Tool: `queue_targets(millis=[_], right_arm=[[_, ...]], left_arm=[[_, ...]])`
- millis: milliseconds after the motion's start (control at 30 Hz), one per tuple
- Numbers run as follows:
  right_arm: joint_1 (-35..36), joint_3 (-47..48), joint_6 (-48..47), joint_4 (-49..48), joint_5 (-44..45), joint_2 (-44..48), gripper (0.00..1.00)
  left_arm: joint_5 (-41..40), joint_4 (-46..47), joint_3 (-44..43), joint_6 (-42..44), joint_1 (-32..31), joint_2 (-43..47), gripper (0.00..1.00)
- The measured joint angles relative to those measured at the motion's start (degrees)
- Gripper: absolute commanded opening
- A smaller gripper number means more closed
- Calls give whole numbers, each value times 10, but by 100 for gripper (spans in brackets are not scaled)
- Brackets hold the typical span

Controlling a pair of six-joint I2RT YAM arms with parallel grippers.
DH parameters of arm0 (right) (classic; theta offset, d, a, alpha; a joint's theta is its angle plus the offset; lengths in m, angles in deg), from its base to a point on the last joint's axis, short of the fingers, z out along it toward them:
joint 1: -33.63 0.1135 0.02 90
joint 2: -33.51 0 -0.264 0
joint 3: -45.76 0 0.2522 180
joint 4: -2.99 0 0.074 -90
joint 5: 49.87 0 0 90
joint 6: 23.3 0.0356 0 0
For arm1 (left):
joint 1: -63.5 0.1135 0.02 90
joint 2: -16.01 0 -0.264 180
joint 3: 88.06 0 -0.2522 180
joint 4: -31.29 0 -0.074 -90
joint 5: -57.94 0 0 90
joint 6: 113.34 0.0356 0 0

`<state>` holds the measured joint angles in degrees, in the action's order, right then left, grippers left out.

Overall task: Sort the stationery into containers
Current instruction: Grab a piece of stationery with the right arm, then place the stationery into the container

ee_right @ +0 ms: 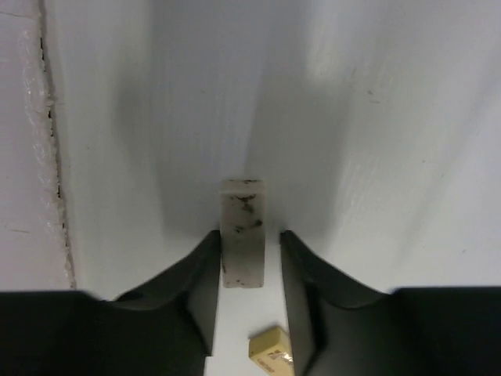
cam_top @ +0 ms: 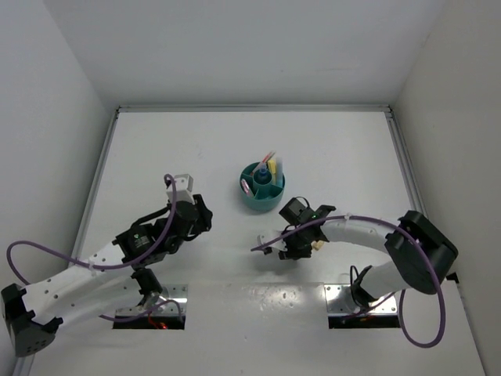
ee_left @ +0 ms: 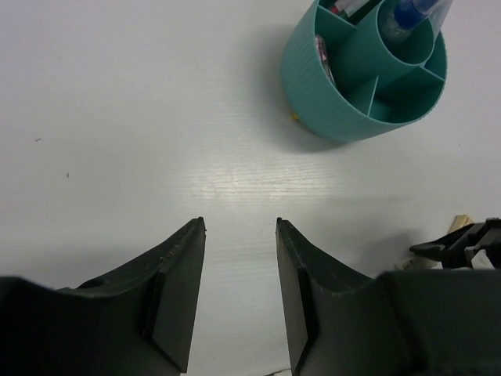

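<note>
Right pincer point(ee_right: 249, 237) half-open, straddling the grey eraser block point(ee_right: 243, 215).

White table point(cam_top: 235, 141) enclosed by plain white walls point(cam_top: 235, 47).

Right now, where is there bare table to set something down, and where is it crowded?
Bare: the table from the left gripper to the organiser, and beyond it to the back wall. Crowded: at the right gripper, around the grey eraser and tan eraser.
</note>
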<state>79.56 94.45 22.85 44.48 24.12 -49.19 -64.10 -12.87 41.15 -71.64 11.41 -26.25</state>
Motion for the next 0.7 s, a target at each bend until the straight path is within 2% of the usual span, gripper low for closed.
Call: queue_targets(millis=[33,67,100,133,167,300,400,533,700], right_arm=[[3,0,3,-1,4,0,26],[6,0,6,-2,7,0,14],[10,0,7,-3,11,0,8],[12,2,7,-2,13,1,2],[13,4,9,0,15,1,0],[13,22,21,13,19,17,0],[9,71,26,19,35,49,0],[7,149,25,-18,78,64,0],[7,178,24,-65,135,50,0]], left_arm=[[0,1,2,-1,0,4,47],[0,1,3,-2,0,9,47],[-1,1,5,-3,0,13,47],[-1,1,6,-3,0,17,47],[-2,0,7,-4,0,20,47],[-1,1,8,-4,0,29,47],[-1,1,8,-4,0,31,47],[-1,0,8,-4,0,31,47],[1,0,9,-4,0,30,47]])
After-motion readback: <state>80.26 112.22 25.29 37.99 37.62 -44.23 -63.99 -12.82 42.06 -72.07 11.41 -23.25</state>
